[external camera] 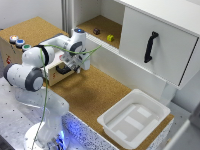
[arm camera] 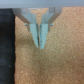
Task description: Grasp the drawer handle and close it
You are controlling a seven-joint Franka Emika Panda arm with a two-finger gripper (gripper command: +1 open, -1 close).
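The gripper (arm camera: pixel 41 39), fingers pressed together on nothing over bare cork, hovers just off the drawer handle (external camera: pixel 63 69) at its three o'clock, seemingly lining up a grasp.

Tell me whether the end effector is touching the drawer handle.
Apart. The wrist view shows the end effector shut on nothing, with bare cork all round its tips; the drawer handle is neither between them nor against them.
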